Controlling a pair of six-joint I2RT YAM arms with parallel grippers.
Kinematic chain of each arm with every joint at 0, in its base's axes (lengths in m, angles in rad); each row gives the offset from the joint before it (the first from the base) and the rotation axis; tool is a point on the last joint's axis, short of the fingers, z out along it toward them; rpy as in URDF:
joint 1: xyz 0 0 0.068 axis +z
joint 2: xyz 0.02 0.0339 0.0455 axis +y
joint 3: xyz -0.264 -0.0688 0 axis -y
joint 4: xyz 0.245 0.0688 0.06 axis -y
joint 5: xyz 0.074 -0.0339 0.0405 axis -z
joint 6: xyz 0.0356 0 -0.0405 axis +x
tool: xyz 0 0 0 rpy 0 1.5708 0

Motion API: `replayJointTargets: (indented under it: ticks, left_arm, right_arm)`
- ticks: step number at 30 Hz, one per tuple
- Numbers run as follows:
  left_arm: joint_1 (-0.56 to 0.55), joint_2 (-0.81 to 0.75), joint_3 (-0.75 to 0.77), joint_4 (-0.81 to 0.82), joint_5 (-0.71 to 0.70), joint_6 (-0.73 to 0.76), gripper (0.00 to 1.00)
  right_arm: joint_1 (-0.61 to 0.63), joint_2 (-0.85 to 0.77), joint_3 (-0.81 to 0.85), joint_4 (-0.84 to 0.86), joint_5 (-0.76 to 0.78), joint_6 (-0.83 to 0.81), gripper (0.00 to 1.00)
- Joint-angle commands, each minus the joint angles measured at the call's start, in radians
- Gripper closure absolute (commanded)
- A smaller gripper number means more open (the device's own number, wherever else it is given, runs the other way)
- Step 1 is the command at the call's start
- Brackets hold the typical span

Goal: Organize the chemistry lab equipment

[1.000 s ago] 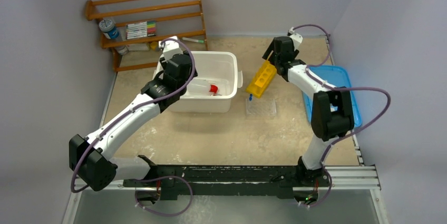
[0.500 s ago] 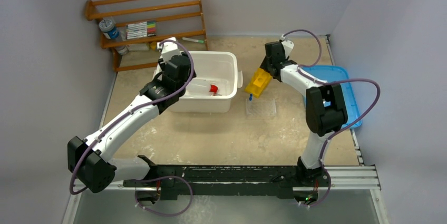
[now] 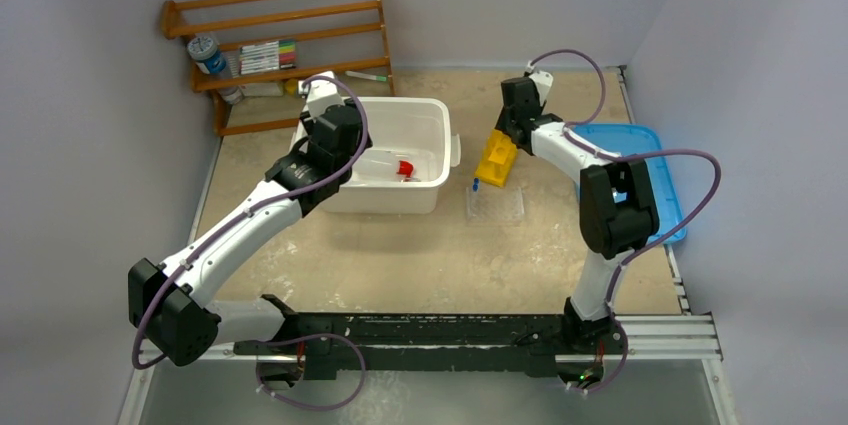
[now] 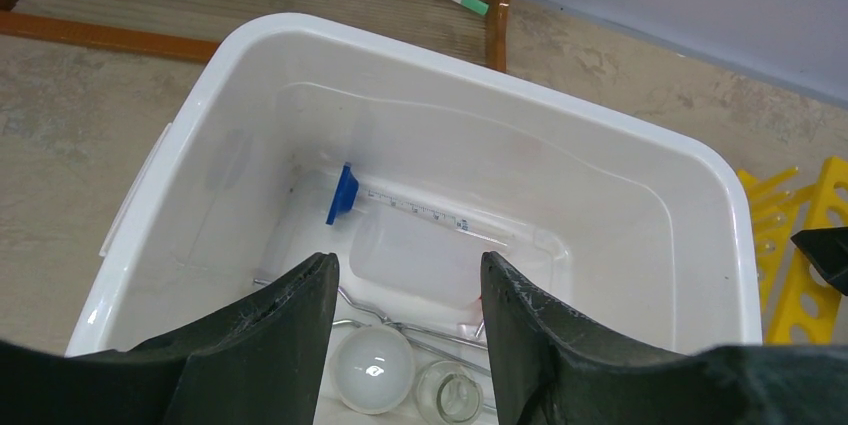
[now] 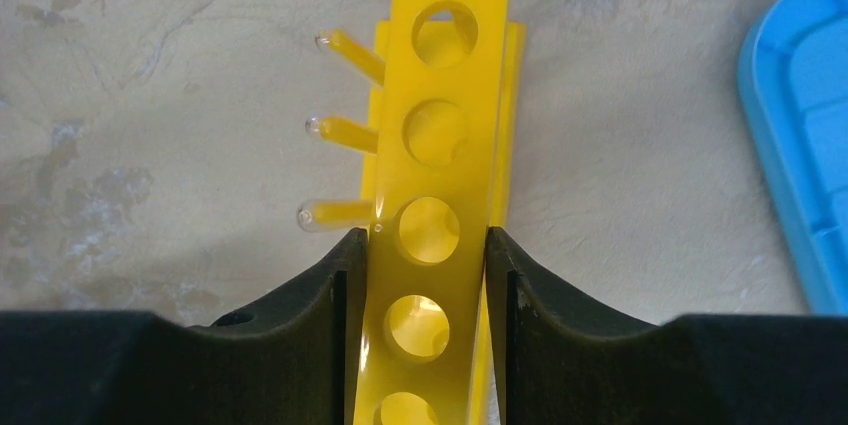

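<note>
My right gripper is shut on a yellow test-tube rack, its fingers pressed against both long sides. Three clear tube ends stick out of the rack's left side. From above, the rack stands right of the white bin, with the right gripper at its far end. My left gripper hangs open and empty over the bin. Inside lie a blue-ended tube, a translucent squeeze bottle with its red cap, metal tongs, a white round piece and a small glass jar.
A clear dish packet lies on the table just in front of the rack, a small blue-tipped piece at its corner. A blue lid lies at the right edge. A wooden shelf with markers stands at the back left.
My right arm has come down a little, and its jaws have closed onto the yellow rack. The left arm has stayed put.
</note>
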Motion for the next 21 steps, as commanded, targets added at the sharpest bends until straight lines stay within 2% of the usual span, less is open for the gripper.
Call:
replayJointTargets:
  ticks: [1, 4, 9, 13, 17, 21]
  left_arm:
    - [0.005, -0.027, -0.003, 0.030, -0.007, 0.007, 0.46]
    - [0.005, -0.027, -0.002, 0.026, -0.008, 0.010, 0.46]
    - [0.005, -0.032, 0.004, 0.018, -0.018, 0.019, 0.46]
    - [0.005, -0.035, 0.007, 0.013, -0.022, 0.025, 0.46]
    - [0.005, -0.033, 0.007, 0.013, -0.023, 0.025, 0.46]
    - [0.005, -0.029, 0.007, 0.013, -0.022, 0.025, 0.46]
  right_arm:
    - [0.002, -0.045, 0.026, 0.095, 0.043, -0.228, 0.66]
    - [-0.017, -0.029, 0.033, 0.120, -0.003, -0.288, 0.66]
    - [-0.080, -0.021, 0.001, 0.214, -0.199, -0.371, 0.64]
    - [-0.147, 0.009, 0.043, 0.182, -0.300, -0.384, 0.54]
    - [-0.158, 0.024, 0.073, 0.159, -0.298, -0.418, 0.39]
    - [-0.159, 0.013, 0.077, 0.152, -0.307, -0.424, 0.30]
